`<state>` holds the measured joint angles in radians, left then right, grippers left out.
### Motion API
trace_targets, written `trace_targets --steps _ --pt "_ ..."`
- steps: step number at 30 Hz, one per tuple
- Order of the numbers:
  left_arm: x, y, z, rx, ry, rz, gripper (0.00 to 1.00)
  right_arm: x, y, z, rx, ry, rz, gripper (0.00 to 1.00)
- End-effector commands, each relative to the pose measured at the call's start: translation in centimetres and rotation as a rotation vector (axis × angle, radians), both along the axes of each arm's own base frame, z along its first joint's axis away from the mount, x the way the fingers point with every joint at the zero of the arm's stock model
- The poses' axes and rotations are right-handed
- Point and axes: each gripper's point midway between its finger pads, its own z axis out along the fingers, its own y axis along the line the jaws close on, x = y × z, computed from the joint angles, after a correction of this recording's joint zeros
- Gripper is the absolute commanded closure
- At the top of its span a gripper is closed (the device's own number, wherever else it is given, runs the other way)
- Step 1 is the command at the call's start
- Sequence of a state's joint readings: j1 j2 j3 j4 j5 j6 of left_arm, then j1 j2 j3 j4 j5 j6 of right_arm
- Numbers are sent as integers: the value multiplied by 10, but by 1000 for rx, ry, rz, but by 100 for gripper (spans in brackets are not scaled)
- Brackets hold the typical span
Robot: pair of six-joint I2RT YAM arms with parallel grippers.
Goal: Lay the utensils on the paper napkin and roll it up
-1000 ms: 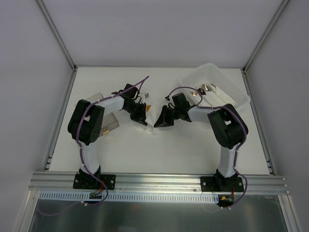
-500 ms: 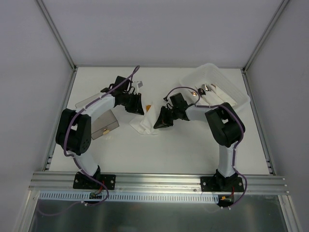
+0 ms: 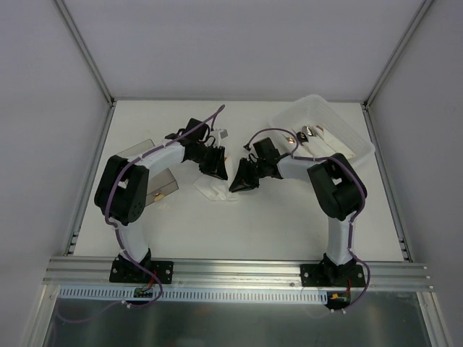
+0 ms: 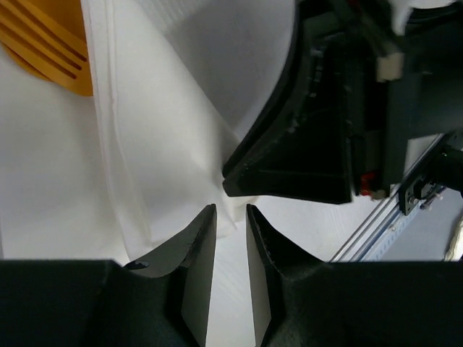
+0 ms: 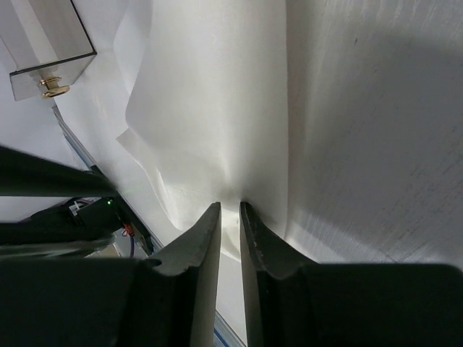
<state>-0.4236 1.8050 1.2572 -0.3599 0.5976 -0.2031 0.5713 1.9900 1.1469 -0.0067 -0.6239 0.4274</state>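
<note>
The white paper napkin [image 3: 212, 191] lies crumpled and partly folded at mid-table between my two grippers. In the left wrist view, the folded napkin [image 4: 166, 137] covers most of the orange utensils; only a fork's tines [image 4: 51, 47] show at the top left. My left gripper [image 3: 216, 167] [image 4: 231, 211] has its jaws a narrow gap apart, tips at the napkin's edge. My right gripper [image 3: 236, 181] [image 5: 230, 207] faces it closely, jaws also slightly parted, tips touching a fold of the napkin [image 5: 210, 108]. The right gripper's black body [image 4: 304, 159] fills the left wrist view's right side.
A translucent plastic tray [image 3: 353, 142] stands at the back right with small shiny bits [image 3: 311, 132] in it. A smoky clear box [image 3: 160, 185] with a brass latch [image 5: 49, 87] sits left of the napkin. An aluminium rail [image 3: 239, 271] runs along the near edge.
Both grippers' jaws have parted slightly from shut. The left gripper swung back left, then returned toward the napkin's middle. The right gripper stayed almost in place.
</note>
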Motion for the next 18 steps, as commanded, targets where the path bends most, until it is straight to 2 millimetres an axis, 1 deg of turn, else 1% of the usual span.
trace_targets --steps 1,3,5,6,9,12,15,16,18 --pt "5 -4 -10 -3 44 11 77 4 -2 -4 -45 -22 3 80" --pt "6 -2 -24 21 68 20 78 5 -2 -3 -44 -26 6 79" --pt "6 0 -33 41 84 31 81 5 -2 -2 -42 -25 8 79" --pt "7 6 -43 66 100 46 82 4 -2 -1 -37 -26 11 79" --pt "9 14 -58 83 135 68 84 3 -1 2 -28 -27 17 79" --pt "11 17 -70 93 162 72 87 3 1 6 -10 -30 26 79" --pt "9 18 -81 105 188 76 90 3 10 23 62 -50 53 79" --pt "8 18 -84 112 195 76 91 7 14 34 96 -85 59 79" --pt "7 20 -89 118 208 79 93 14 19 50 147 -132 61 80"
